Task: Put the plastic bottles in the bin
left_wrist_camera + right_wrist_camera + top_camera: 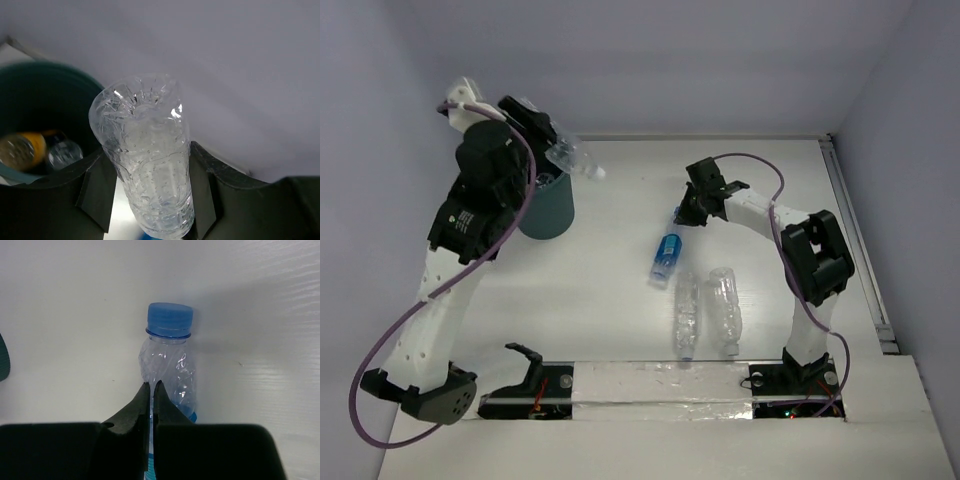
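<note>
Clear bottle (150, 165) clamped in L gripper (552, 146), held up just beside the bin (548, 212) rim; inside the bin an orange-label bottle (20, 150) & another bottle (65, 152). On table (610, 320): blue-label bottle (169, 365) lying under R gripper (151, 387), jaws pinched together, not round it; two plain bottles (687, 318) side by side nr the arm bases

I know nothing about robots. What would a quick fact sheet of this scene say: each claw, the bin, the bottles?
Left claw: shut on a clear bottle, held up beside the bin
Inside bin: an orange-labelled bottle and a second bottle
Right claw: shut, tips at a blue-capped bottle lying flat
Loose bottles: two clear ones, lying side by side
</note>
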Robot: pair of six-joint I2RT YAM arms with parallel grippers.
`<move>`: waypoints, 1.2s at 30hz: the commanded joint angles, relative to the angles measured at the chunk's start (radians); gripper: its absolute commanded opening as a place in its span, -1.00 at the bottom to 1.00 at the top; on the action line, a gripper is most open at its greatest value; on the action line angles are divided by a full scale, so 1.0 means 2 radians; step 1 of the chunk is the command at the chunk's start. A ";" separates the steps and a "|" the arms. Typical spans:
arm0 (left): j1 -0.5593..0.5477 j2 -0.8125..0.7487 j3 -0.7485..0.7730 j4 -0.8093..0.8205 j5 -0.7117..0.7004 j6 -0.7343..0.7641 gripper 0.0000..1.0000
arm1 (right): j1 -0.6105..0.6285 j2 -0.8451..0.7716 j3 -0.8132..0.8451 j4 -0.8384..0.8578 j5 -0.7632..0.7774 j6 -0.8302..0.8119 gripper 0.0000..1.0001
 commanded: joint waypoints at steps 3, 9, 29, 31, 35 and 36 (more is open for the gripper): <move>0.086 0.046 0.072 0.029 -0.037 0.086 -0.46 | -0.007 -0.029 0.028 0.009 0.011 0.003 -1.00; 0.132 0.082 0.084 0.058 -0.068 0.138 -0.46 | -0.007 -0.080 0.042 0.042 0.005 0.018 -1.00; 0.160 0.090 0.065 0.065 0.026 0.157 0.96 | 0.077 0.031 0.486 0.042 0.044 0.055 -1.00; 0.160 0.069 0.062 0.061 0.037 0.147 0.95 | 0.088 0.085 0.547 0.035 0.051 0.052 -1.00; 0.160 0.044 0.056 0.056 0.060 0.119 0.91 | 0.117 0.137 0.618 0.069 0.076 0.045 -1.00; 0.160 0.041 0.057 0.053 0.066 0.114 0.88 | 0.131 0.142 0.615 0.083 0.085 0.039 -1.00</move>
